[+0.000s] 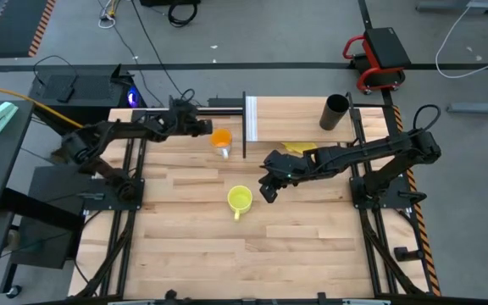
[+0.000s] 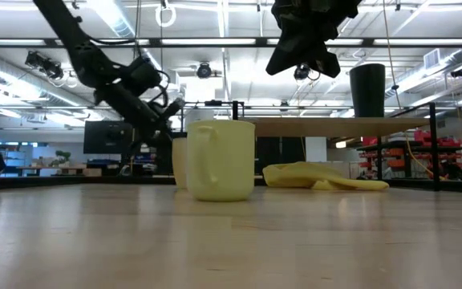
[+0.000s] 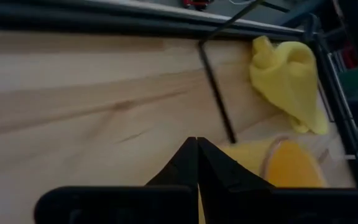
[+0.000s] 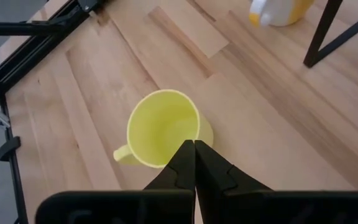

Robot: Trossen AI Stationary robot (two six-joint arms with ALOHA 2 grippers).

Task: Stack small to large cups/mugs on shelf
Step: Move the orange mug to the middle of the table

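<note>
The yellow mug (image 1: 240, 199) (image 4: 163, 129) stands upright on the tabletop, handle toward the near edge. My right gripper (image 1: 268, 190) (image 4: 194, 144) is shut and hangs well above the table (image 2: 303, 44), just right of the mug. The orange cup (image 1: 220, 140) (image 3: 284, 167) stands on the table left of the shelf's white end panel (image 1: 250, 119). My left gripper (image 1: 205, 127) (image 3: 196, 142) is shut, close beside that cup on its far left. The black cup (image 1: 335, 112) (image 2: 367, 90) stands on the shelf board (image 1: 295, 114).
A crumpled yellow cloth lies on the table under the shelf's near edge. Thin black shelf posts (image 1: 244, 140) (image 3: 216, 93) stand between the orange cup and the shelf. Bare wood stretches along the table's near side (image 1: 252, 254).
</note>
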